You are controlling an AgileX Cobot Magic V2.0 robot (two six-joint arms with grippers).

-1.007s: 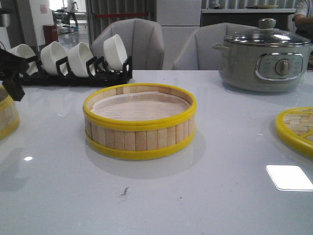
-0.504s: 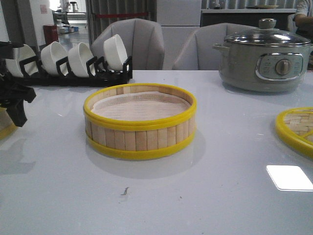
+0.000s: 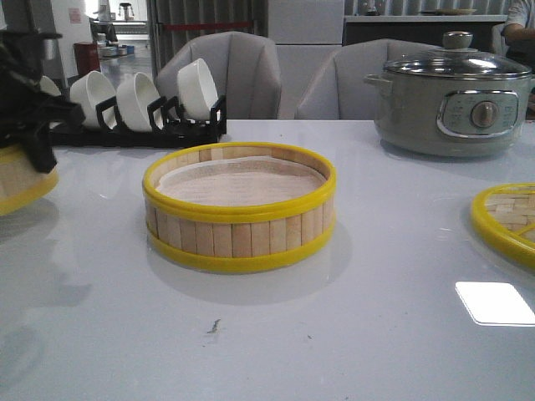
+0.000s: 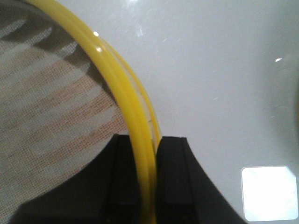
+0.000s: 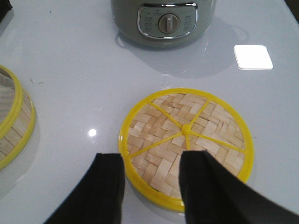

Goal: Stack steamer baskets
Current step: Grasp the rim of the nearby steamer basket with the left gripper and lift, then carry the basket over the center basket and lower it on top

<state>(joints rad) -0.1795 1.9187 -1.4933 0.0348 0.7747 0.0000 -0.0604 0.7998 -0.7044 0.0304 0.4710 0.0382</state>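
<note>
One steamer basket [image 3: 238, 209] with yellow rims and a pale liner stands at the table's middle; its edge also shows in the right wrist view [image 5: 11, 122]. A second steamer basket [image 3: 15, 180] hangs above the table at the far left. My left gripper [image 3: 38, 150] is shut on its yellow rim [image 4: 140, 116], one finger inside over the liner [image 4: 46, 93] and one outside. The woven yellow-rimmed lid [image 5: 187, 140] lies flat at the right [image 3: 506, 219]. My right gripper [image 5: 152, 158] hovers open above the lid's near edge, holding nothing.
A grey electric pot [image 3: 451, 96] with a glass lid stands at the back right, just beyond the woven lid [image 5: 163, 18]. A black rack [image 3: 134, 125] of white bowls lines the back left. Grey chairs stand behind the table.
The left gripper has risen and shifted right with its basket, which now shows more fully at the left edge, clear of the table. The middle basket and lid have not moved.
</note>
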